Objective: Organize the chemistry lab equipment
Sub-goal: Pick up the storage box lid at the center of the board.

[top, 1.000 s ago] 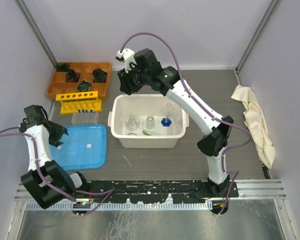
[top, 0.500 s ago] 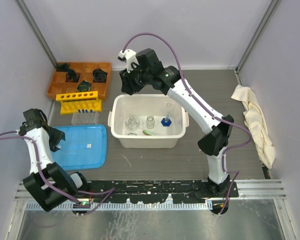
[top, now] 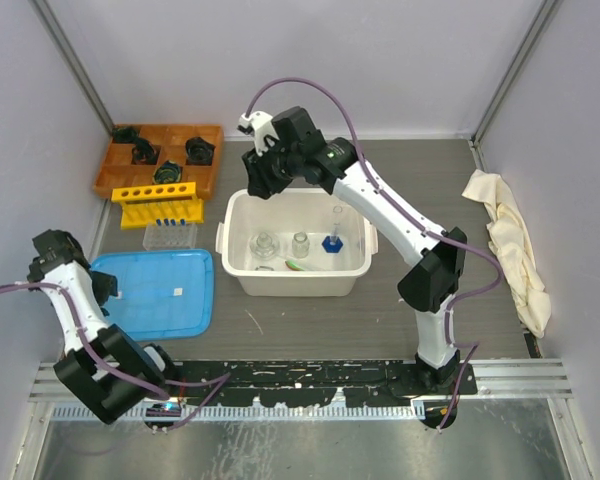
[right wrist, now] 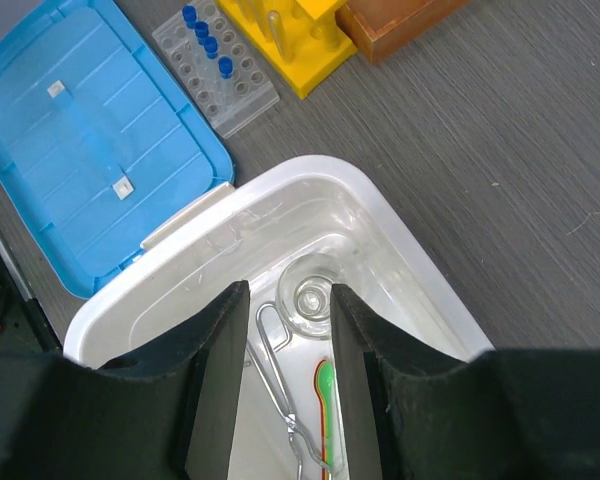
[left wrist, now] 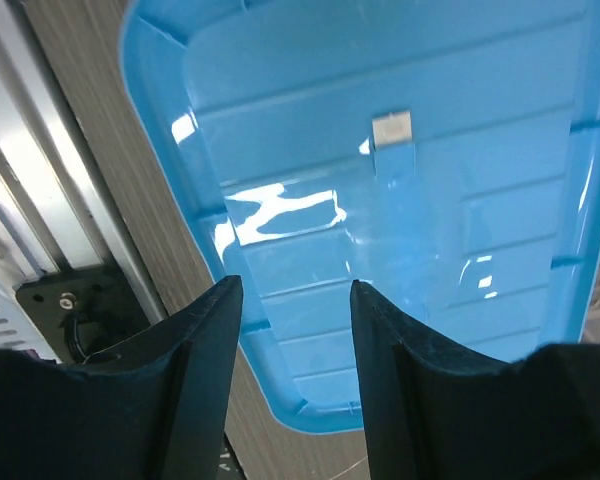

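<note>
Left end effector (left wrist: pixel 295 292) withdrew, agape, empty; right end effector (right wrist: pixel 290 293) lowered slightly, also agape, empty; flask (right wrist: pixel 315 300) clear glass.

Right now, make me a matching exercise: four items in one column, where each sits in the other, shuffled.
Items
1. green spoon
2. yellow rack
3. blue lid
4. cream cloth

Places
A. far right, crumpled
B. inside the white tub
C. lying flat, left of the tub
D. just in front of the orange tray

Pairs: 1-B, 2-D, 3-C, 4-A
</note>
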